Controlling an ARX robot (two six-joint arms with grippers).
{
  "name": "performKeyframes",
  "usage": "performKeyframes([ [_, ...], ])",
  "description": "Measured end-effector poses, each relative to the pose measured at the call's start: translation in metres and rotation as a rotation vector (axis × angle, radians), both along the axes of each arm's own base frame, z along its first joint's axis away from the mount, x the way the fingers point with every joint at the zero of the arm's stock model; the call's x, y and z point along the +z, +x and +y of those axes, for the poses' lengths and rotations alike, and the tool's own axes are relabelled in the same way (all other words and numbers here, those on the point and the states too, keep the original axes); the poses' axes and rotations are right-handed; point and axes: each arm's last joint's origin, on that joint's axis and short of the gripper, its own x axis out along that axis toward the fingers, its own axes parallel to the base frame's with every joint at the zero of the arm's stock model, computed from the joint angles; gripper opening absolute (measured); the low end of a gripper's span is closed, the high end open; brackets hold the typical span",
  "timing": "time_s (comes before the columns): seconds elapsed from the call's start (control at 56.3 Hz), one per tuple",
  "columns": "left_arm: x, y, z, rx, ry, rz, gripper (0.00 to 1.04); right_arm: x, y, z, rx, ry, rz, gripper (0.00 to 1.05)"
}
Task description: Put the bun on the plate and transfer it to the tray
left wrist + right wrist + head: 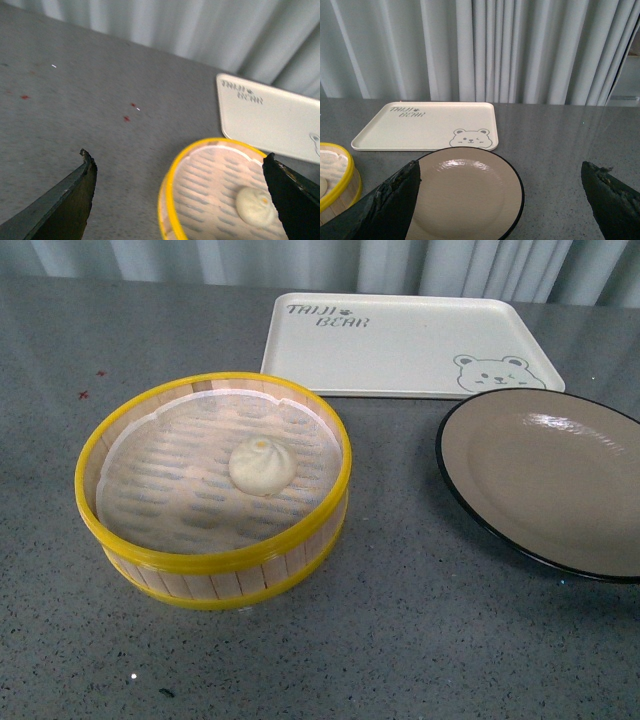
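Note:
The bun (262,465) lies inside a yellow-rimmed wooden steamer basket (110,430) at the left of the grey table. The empty brown plate (560,480) with a black rim sits to the right. The empty cream tray (400,340) with the bear print lies behind both. Neither gripper shows in the front view. In the left wrist view my left gripper (180,162) is open above the table, with the basket (172,175) and bun (255,205) below it. In the right wrist view my right gripper (501,172) is open above the plate (465,195), with the tray (420,125) beyond.
Grey-white curtains (485,45) hang behind the table's far edge. Small red specks (126,118) mark the table to the left of the basket. The basket's rim shows at the edge of the right wrist view (342,165).

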Motion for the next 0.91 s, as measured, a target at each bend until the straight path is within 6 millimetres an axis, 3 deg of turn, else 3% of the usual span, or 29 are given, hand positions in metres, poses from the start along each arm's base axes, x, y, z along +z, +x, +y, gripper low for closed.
performKeyframes([
  [0.213,-0.017,0.075,-0.037,-0.213,-0.048,0.23,0.98,0.0,0.0,0.0,0.0,0.0,0.0,0.96],
  [0.337,-0.026,0.108,-0.063,-0.312,-0.044,0.305,0.98,0.0,0.0,0.0,0.0,0.0,0.0,0.96],
  [0.55,-0.051,0.124,-0.099,-0.459,-0.034,0.503,0.98,0.0,0.0,0.0,0.0,0.0,0.0,0.96],
  [0.905,-0.073,0.149,-0.116,-0.452,0.01,0.548,0.98,0.0,0.0,0.0,0.0,0.0,0.0,0.96],
])
